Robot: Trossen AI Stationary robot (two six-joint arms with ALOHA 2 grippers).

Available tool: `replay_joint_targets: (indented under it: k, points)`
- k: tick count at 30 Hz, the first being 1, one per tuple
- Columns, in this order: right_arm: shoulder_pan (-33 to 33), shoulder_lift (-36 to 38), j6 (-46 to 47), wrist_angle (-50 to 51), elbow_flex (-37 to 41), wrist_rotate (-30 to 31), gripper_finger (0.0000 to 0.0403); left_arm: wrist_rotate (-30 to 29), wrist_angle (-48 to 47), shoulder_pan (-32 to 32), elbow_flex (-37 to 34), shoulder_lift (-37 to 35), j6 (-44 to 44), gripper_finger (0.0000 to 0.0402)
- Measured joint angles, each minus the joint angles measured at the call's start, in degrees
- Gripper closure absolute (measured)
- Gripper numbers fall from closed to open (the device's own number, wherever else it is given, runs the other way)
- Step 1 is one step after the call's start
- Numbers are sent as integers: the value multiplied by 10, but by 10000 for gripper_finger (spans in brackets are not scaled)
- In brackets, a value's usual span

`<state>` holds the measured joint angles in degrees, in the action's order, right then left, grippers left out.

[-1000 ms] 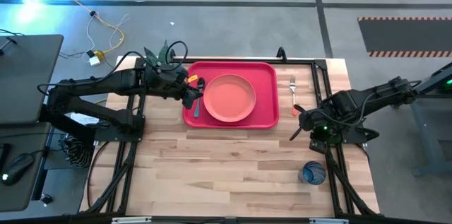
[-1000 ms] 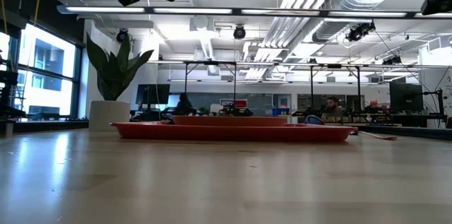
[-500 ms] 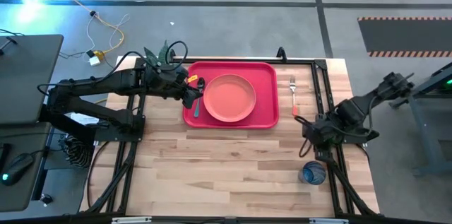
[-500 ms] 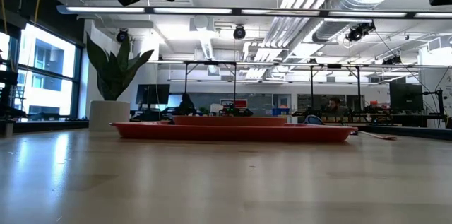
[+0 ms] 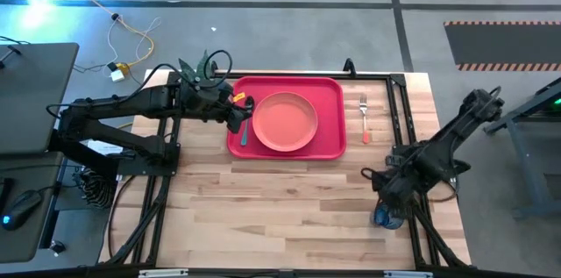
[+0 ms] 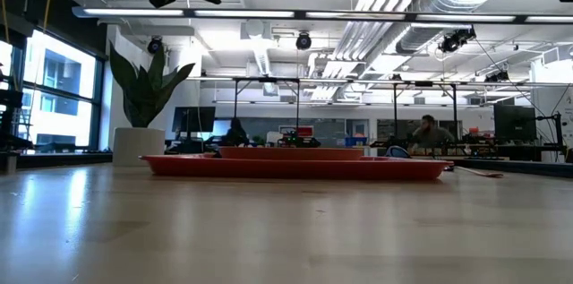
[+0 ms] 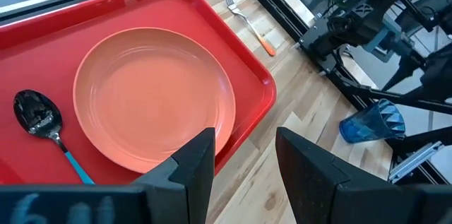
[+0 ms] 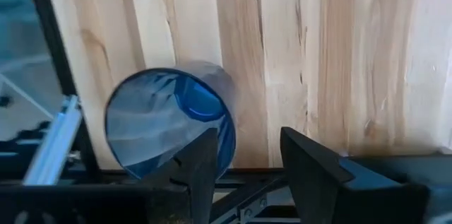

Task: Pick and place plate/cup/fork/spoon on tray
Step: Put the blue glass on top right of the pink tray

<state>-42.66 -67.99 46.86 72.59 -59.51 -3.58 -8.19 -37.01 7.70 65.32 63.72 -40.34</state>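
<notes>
Red tray holds the plate and spoon. Fork and cup wait. Right claw, part open, nears the cup.

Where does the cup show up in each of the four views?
High view: cup near the table's right front corner, partly under the right gripper.
Low view: not identifiable.
Left wrist view: cup beyond the tray.
Right wrist view: cup seen from above.
Shared landmark: the wood table.
</notes>
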Motion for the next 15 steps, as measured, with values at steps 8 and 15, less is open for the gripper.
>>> replay_joint_targets:
  k: [8,15]
  points:
    - [-27,-55,-8,-7,0,-1,258,-1,0,0,0,0,0,261]
    - [-29,-82,-8,-6,0,2,258,-1,0,0,0,0,0,261]
